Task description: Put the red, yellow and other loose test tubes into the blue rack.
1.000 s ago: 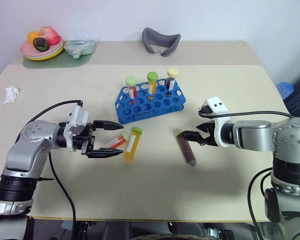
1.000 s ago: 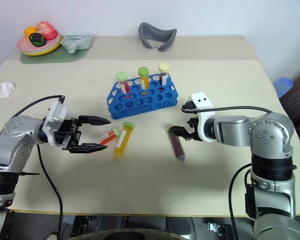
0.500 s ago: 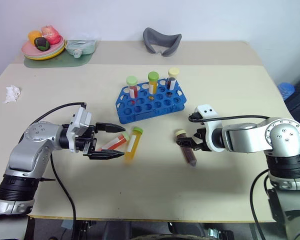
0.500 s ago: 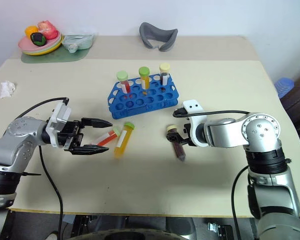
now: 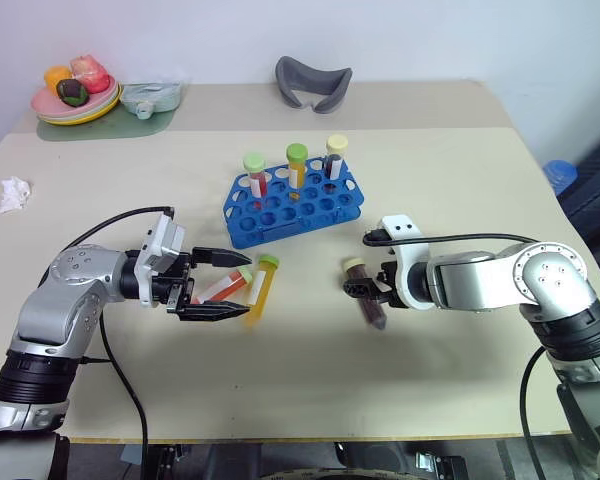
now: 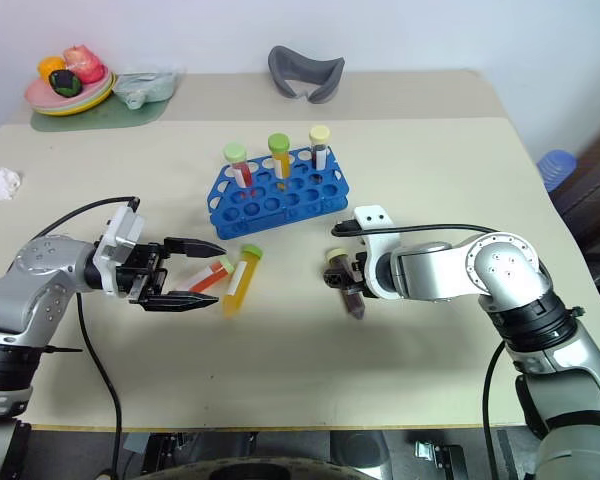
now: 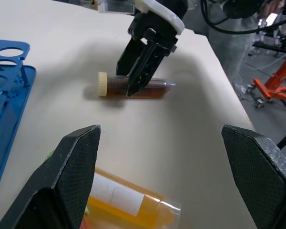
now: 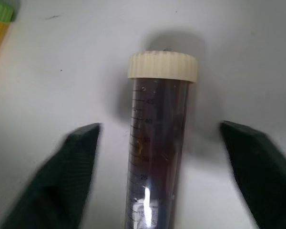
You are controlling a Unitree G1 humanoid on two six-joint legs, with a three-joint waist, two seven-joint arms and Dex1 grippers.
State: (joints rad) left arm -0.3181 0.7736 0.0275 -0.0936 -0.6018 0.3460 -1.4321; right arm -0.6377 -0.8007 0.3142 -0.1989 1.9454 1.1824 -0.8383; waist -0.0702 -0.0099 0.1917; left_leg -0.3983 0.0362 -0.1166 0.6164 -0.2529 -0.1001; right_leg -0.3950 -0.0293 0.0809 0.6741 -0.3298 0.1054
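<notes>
The blue rack (image 5: 295, 205) stands mid-table with three capped tubes upright along its back row. In front of it lie the loose test tubes: a red one (image 5: 230, 287), a yellow one (image 5: 262, 288) and a dark brown one (image 5: 367, 298) with a pale cap. My left gripper (image 5: 247, 286) is open and level, its fingers on either side of the red tube, with the yellow tube (image 7: 128, 202) just past the tips. My right gripper (image 5: 364, 288) points down over the brown tube (image 8: 157, 143) and is open. Its fingers (image 8: 83, 162) straddle the tube with a gap on each side.
A plate of toy fruit (image 5: 72, 100) on a green mat sits at the far left corner, beside a grey curved object (image 5: 312, 80) at the back. A crumpled tissue (image 5: 13, 193) lies at the left edge. A blue object (image 5: 560, 175) sits beyond the right edge.
My right gripper has moved left and down over the brown tube and rolled, its fingers narrowing around it. The left gripper has stayed put around the red tube. The camera has shifted slightly.
</notes>
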